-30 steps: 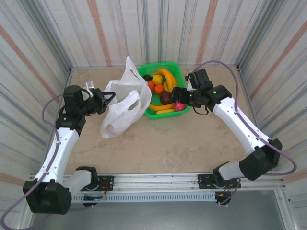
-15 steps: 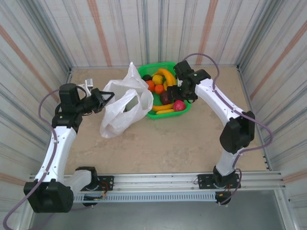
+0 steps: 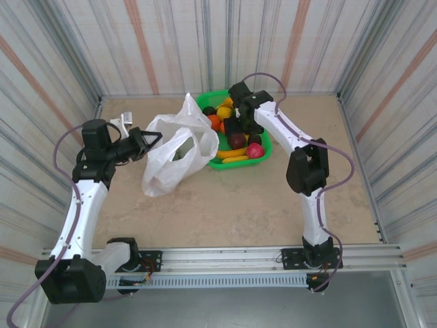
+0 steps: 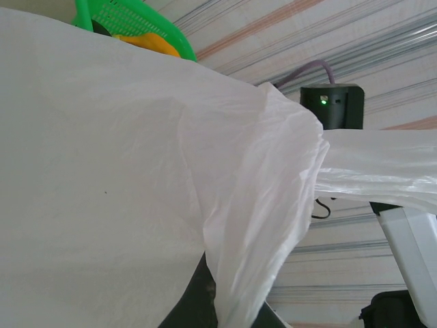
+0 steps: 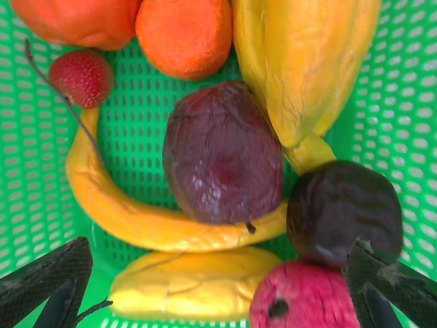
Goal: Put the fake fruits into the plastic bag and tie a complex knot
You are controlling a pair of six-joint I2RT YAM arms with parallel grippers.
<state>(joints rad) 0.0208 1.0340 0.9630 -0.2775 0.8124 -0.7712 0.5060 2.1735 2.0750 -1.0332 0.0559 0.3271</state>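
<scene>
Table (image 3: 225, 205): bare beige top between the arm bases and the work.
Left gripper (image 3: 144, 142): nearest of the two, fingers pressed together on a handle loop of the plastic bag, pulling the film out to the left.
Plastic bag (image 3: 174, 160): white translucent film, lying on the table left of the basket; its mouth gapes toward the basket, and its other handle loop stands up just beside the basket's left rim. In the left wrist view the film (image 4: 123, 178) drapes across the fingers.
Green mesh basket (image 3: 262, 109): farther back and right of the bag, holding the fake fruits.
Right gripper (image 3: 234, 128): hangs over the basket pointing down, fingers spread wide and holding nothing.
Dark purple fruit (image 5: 222, 154): lies right under the open fingers, slightly toward the far side. Its long axis runs across the line joining the two fingertips, so closing would take it by its narrow width.
Neighbours: a curved banana (image 5: 130, 215) touches it below, a large yellow fruit (image 5: 307, 68) on its right, and a second dark fruit (image 5: 345, 208) and a pink-red fruit (image 5: 304, 297) sit by the right fingertip.
Judgement: the right arm is the nearer for the pick; the carry then goes leftward to the bag mouth.
</scene>
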